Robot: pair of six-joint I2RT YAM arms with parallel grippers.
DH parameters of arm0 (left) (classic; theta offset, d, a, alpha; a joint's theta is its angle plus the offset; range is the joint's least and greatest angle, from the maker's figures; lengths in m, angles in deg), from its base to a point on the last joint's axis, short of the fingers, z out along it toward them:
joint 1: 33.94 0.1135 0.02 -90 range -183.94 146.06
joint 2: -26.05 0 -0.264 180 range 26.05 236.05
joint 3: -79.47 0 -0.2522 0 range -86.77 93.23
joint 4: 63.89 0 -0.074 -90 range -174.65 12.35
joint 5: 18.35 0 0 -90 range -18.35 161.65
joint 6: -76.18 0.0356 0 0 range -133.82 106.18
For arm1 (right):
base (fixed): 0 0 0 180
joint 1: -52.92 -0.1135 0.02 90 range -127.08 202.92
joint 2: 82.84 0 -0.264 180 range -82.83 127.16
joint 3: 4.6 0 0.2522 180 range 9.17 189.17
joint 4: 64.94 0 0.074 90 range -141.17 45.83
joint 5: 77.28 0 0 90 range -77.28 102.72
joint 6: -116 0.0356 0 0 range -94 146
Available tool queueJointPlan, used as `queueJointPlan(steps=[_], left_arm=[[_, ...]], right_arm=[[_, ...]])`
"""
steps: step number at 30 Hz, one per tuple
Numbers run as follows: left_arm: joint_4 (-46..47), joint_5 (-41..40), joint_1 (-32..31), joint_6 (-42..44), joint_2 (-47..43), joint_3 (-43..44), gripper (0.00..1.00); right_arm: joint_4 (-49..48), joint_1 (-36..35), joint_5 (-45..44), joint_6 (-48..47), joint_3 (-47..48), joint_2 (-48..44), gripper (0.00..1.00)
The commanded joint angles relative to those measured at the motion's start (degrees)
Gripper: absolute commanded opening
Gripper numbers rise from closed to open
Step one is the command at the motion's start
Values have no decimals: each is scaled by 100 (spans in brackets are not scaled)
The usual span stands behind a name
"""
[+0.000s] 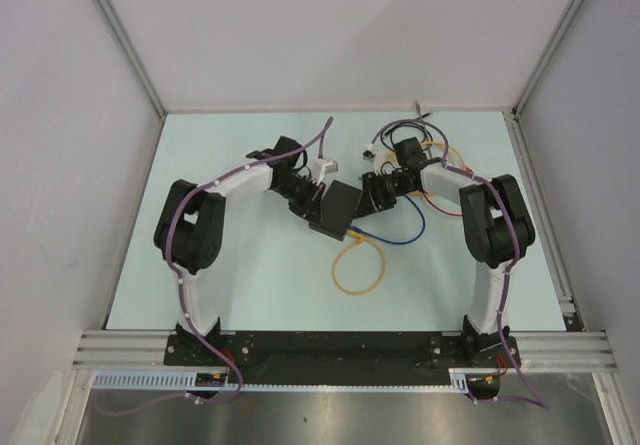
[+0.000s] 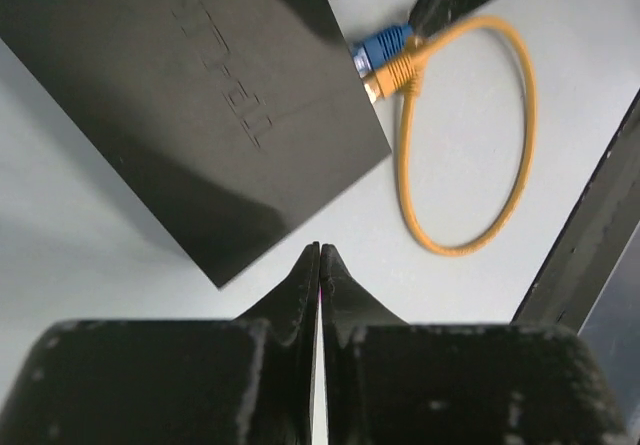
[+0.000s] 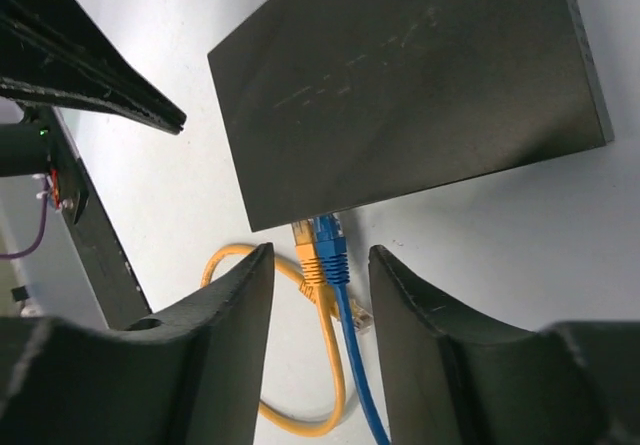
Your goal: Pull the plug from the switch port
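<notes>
Right jaws, nearest the lens in the right wrist view, stand about half open and hold nothing. They flank 2 plugs seated side by side in the socket edge of the switch (image 3: 400,85) and touch neither. These are a blue plug (image 3: 331,248) and an orange plug (image 3: 309,261), pressed against each other. The switch lies flat on the surface (image 3: 520,255) between the 2 arms, turned at an angle to them. Left jaws are shut tip to tip on nothing, just beside the short edge of the switch that adjoins its socket edge. An orange cable (image 2: 470,145) loops away from the socket edge across the surface.

The step in hand looks like closing on a plug. The task does not say which of the 2, and closing from this position would probably pinch both. It seems better to shift along the socket edge until only 1 plug sits in the gap. The jaws should then grip the plug's hard body rather than its cable, with the latch tab pressed in. The pull should run straight out from the socket edge, in line with the port, since a slanted pull could jam the latch. The switch looks light and would likely slide along with the plug, so the left jaws should press down on its top first.
</notes>
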Motion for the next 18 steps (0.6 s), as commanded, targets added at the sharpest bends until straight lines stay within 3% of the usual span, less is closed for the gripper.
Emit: queueJointPlan(steps=[1, 10, 18], left_arm=[[207, 301, -87, -545, 261, 438, 3], [93, -358, -96, -457, 745, 614, 2], [102, -420, -96, -422, 771, 386, 1]], right_arm=[[61, 226, 572, -200, 47, 255, 46], [34, 384, 1152, -191, 73, 546, 43], [342, 244, 1408, -420, 337, 941, 45]])
